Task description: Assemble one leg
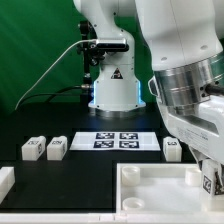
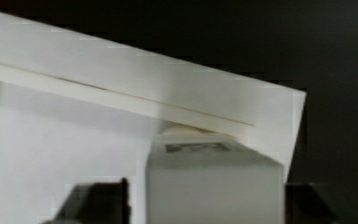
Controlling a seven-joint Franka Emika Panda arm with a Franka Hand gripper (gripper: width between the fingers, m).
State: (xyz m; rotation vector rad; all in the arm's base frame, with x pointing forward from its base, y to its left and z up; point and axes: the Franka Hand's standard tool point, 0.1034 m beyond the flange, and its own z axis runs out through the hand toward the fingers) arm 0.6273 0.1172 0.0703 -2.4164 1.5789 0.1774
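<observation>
3 loose white legs [image 1: 33, 148] [image 1: 56, 150] [image 1: 172, 148] are seen on the black table [image 1: 90, 170], flanking the marker board [image 1: 115, 140] with its 4 tags. At 5 o'clock, a tagged leg [image 2: 208, 180] stands between the gripper [image 2: 202, 205] fingers beside the white tray-like part [image 1: 160, 188].

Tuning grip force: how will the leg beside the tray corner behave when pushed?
The leg looks like solid moulded plastic, so it is probably stiff and light. Its smooth white faces may slip under a weak grip. Being taller than wide, it could tip if nudged high.
</observation>
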